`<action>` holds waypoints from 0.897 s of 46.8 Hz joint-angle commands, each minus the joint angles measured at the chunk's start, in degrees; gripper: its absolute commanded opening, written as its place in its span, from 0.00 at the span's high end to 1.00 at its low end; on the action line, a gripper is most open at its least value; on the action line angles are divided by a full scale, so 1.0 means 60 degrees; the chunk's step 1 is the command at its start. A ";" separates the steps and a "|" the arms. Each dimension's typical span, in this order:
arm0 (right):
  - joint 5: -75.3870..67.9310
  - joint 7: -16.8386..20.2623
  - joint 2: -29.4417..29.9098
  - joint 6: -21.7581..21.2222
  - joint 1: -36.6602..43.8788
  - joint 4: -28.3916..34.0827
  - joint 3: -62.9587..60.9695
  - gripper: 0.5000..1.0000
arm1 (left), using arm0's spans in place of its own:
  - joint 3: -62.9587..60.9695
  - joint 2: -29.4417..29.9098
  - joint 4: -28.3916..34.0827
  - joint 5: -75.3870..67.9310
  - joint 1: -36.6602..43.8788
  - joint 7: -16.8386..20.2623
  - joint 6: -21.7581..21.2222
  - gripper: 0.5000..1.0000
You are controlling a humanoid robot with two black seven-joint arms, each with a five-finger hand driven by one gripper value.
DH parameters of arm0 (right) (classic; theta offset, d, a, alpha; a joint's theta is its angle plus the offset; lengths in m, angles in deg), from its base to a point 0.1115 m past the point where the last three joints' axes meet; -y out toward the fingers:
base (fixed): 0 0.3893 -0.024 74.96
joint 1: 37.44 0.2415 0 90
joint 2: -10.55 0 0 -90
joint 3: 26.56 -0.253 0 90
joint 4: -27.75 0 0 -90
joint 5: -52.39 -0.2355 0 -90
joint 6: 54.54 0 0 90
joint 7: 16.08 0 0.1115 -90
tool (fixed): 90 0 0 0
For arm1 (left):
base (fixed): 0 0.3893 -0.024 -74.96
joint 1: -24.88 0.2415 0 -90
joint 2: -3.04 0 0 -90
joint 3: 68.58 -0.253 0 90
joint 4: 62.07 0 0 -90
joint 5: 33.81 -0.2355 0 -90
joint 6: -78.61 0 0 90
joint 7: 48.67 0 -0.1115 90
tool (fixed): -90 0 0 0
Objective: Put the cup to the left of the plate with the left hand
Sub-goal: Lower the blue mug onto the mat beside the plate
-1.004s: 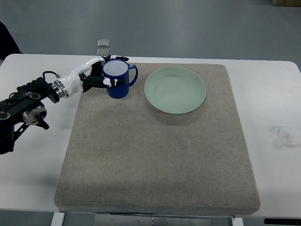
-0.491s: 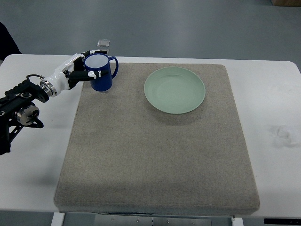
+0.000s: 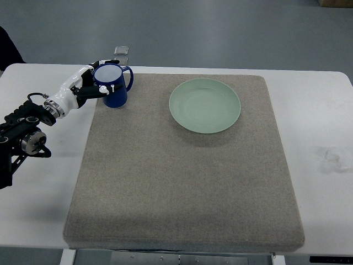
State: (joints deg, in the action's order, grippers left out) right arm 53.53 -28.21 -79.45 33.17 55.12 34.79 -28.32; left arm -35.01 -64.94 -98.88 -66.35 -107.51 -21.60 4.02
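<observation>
**Cup at the mat's far-left corner**

White table [image 3: 331, 110] carries a grey mat [image 3: 182, 182]. Left hand [image 3: 88, 85] wraps its fingers round the blue cup [image 3: 113, 87], well left of the green plate [image 3: 204, 105].

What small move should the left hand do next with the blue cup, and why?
Probably lower the blue cup and release it. The left hand holds it upright at the grey mat's far left corner, already well left of the green plate, with clear mat between them.

1 steep overhead view, robot's side
</observation>
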 commanded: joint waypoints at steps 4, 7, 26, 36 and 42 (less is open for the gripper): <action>0.0000 0.0000 0.0000 0.0000 -0.0001 0.0000 0.0000 0.14 | 0.0002 -0.0271 0.0334 0.0003 0.0034 0.0001 0.0010 0.40; 0.0000 0.0000 0.0000 0.0000 -0.0001 0.0000 0.0000 0.14 | 0.0002 -0.0286 0.0335 0.0018 0.0034 0.0001 0.0010 0.40; 0.0000 0.0000 0.0000 0.0000 -0.0001 0.0000 0.0000 0.14 | 0.0002 -0.0637 0.0335 0.0003 0.0019 0.0177 -0.0415 0.35; 0.0000 0.0000 0.0000 0.0000 -0.0001 0.0000 0.0000 0.14 | 0.0002 -0.0725 0.0335 0.0003 0.0019 0.0177 -0.0912 0.07; 0.0000 0.0000 0.0000 0.0000 -0.0001 0.0000 0.0000 0.14 | 0.0002 -0.0725 0.0291 0.0003 0.0019 0.0177 -0.1015 0.01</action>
State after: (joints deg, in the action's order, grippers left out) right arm 53.53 -28.21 -79.45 33.17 55.11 34.78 -28.32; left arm -35.01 -69.28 -96.96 -66.33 -107.39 -20.53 -1.98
